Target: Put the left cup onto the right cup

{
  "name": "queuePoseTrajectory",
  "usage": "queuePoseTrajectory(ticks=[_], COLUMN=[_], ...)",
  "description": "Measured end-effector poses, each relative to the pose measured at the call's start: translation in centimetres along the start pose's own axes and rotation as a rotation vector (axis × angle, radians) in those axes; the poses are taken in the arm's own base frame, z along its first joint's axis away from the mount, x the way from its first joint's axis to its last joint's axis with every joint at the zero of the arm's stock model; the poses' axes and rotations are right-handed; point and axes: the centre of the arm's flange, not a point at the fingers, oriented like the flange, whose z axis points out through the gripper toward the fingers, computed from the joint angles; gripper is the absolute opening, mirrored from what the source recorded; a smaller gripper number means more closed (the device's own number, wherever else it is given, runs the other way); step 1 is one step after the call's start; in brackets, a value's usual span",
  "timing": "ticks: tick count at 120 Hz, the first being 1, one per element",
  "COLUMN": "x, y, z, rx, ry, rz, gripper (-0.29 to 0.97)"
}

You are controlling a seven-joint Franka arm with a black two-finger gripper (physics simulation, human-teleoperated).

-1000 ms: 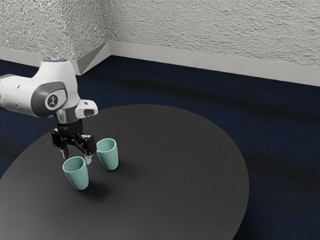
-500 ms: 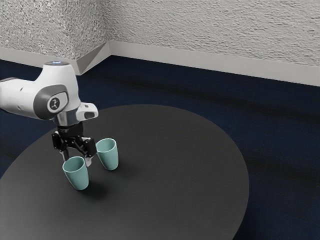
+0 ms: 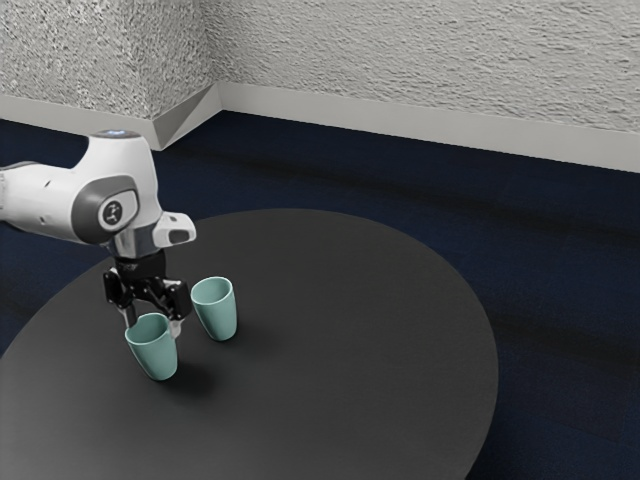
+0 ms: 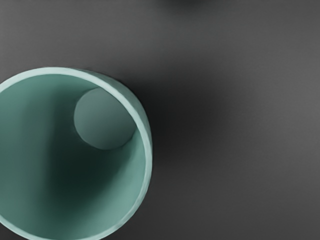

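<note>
Gripper (image 3: 151, 317) spread wide at rim of left cup (image 3: 152, 350), not clamping it; left cup upright on dark round counter (image 3: 350, 330), just beside right cup (image 3: 215, 308); both cups teal, open-mouthed.

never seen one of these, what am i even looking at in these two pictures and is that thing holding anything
This is a simulated robot arm, white and grey, ending in a black two-finger claw. The exterior view comes from a camera beside the arm; the wrist view from one on its hand, looking down. On the round dark table stand two teal cups, upright and apart. The claw hangs over the nearer cup, fingers open either side of its rim, so nothing is held. The wrist view looks into that cup. The other cup stands to the exterior view's right of it.
</note>
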Motion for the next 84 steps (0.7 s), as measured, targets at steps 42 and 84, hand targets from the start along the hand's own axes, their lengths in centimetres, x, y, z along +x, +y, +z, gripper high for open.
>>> queuePoseTrajectory(ticks=[42,84], x=[1.0,1.6], y=[0.3,0.6], z=[1.3,2.6], rx=[0.009,0.015], ry=[-0.013,-0.026], rz=[0.005,0.011], gripper=[0.64,0.63])
